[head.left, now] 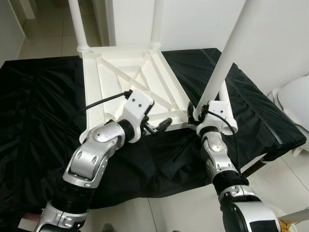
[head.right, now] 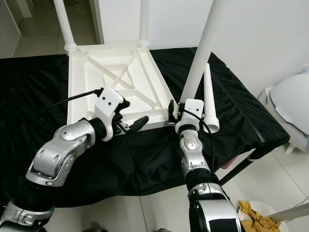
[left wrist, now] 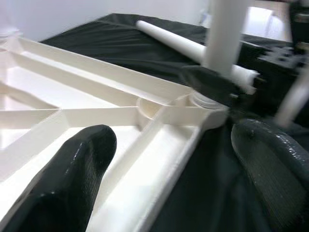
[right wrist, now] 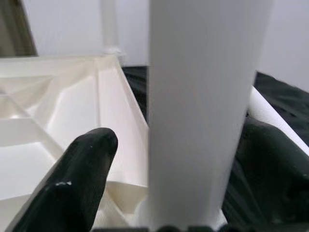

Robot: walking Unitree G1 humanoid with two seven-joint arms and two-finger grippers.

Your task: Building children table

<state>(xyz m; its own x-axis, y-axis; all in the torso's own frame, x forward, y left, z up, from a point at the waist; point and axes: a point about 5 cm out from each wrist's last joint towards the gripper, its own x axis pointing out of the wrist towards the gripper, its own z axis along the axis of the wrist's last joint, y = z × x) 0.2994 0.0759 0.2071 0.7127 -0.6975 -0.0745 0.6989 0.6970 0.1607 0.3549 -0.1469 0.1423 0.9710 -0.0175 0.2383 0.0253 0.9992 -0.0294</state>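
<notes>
1. The white tabletop (head.left: 126, 79) lies upside down on the black-draped desk (head.left: 38, 121), ribs up, with two legs (head.left: 77, 24) standing in the far corners.
2. The right gripper (head.right: 179, 112) stands open around the third leg (head.right: 200, 53) near its foot, one finger either side, right at the near corner socket (left wrist: 205, 101).
3. That leg stands about upright in its corner, but it looks not fully seated to me.
4. The left gripper (head.left: 157, 126) sits at the tabletop's near rim, just beside the right gripper, fingers spread and holding nothing.
5. The fourth leg (head.right: 209, 96) lies loose on the cloth just beyond the right gripper.
6. To do this well: keep the leg upright and press or twist it straight down, the left gripper bracing the rim against sliding.
</notes>
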